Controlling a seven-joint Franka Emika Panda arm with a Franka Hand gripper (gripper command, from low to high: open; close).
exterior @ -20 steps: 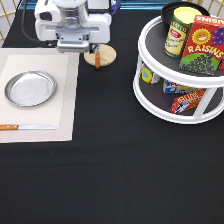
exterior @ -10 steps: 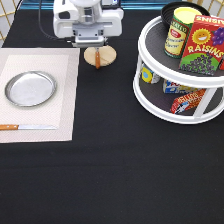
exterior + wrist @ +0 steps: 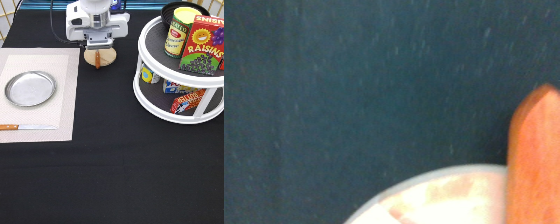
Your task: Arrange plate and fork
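While the gripper [image 3: 98, 46] hangs directly over the wooden disc [image 3: 99, 57] near the table's far edge, the step in hand appears to be taking the fork [image 3: 97, 58], whose orange-brown handle lies across that disc. Whether the gripper is open or closed cannot be told from the exterior view. The wrist view shows the handle [image 3: 533, 160] close below, beside the disc's pale rim [image 3: 441, 192]. A good grasp would likely centre on the handle, straddle it across its width, and descend squarely, since the disc raises the fork off the cloth and could tip or slide.

A black cloth [image 3: 115, 175] covers the table. A pale placemat [image 3: 65, 100] lies at the left edge, carrying the plate [image 3: 30, 88] and, nearer the front edge, a knife [image 3: 27, 127]. A white two-tier rack [image 3: 180, 75] of groceries occupies the far right corner.
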